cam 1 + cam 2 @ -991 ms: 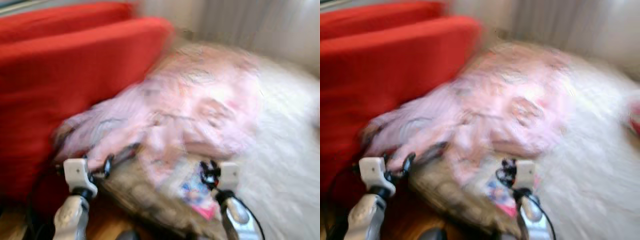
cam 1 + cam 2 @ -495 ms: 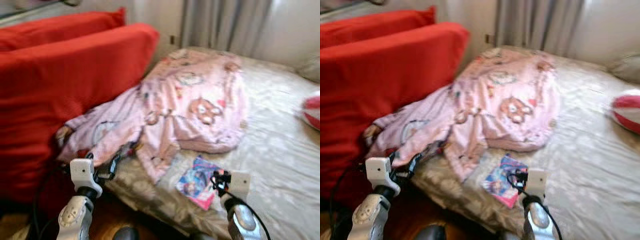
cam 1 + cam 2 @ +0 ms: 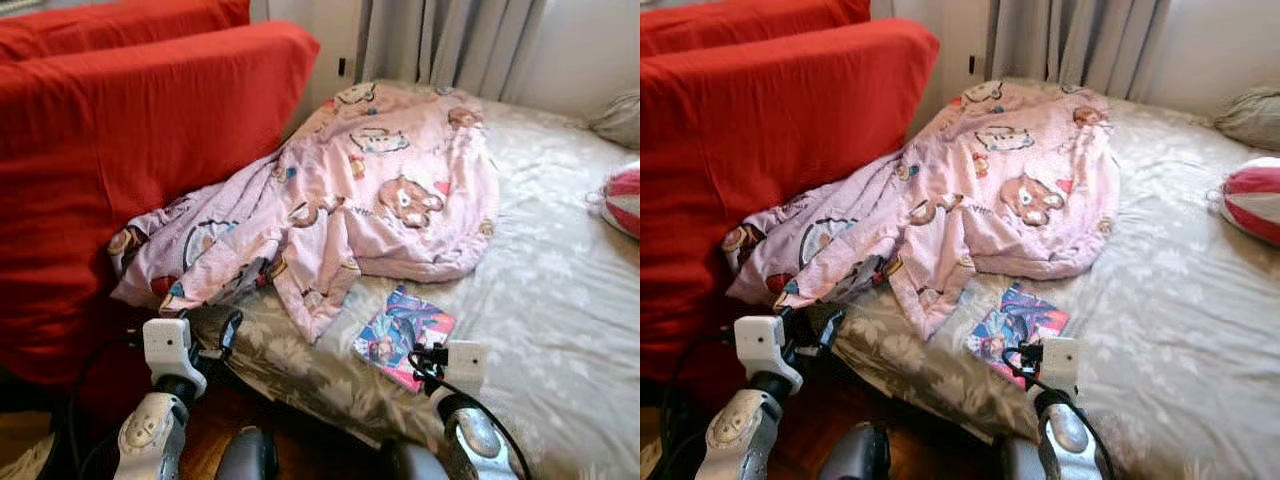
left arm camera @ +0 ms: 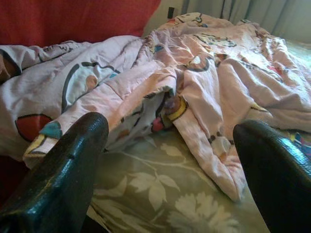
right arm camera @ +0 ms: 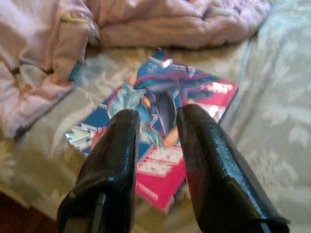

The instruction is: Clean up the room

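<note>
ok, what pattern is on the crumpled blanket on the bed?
Pale pink blanket printed with cartoon bears and other characters; clearest in the left eye view.

blanket (image 3: pixel 380 190) on bed (image 3: pixel 560 300), book (image 3: pixel 403 335) before it

The red-and-white striped round cushion (image 3: pixel 622 200) is being cut off by the picture's edge, to the right of the pink cartoon-print quilt (image 3: pixel 380 190). The quilt is covering part of the grey floral bedsheet (image 3: pixel 560 300). In the right wrist view, black fingers (image 5: pixel 116 160) are hiding part of the colourful glossy comic book (image 5: pixel 165 141).
</note>
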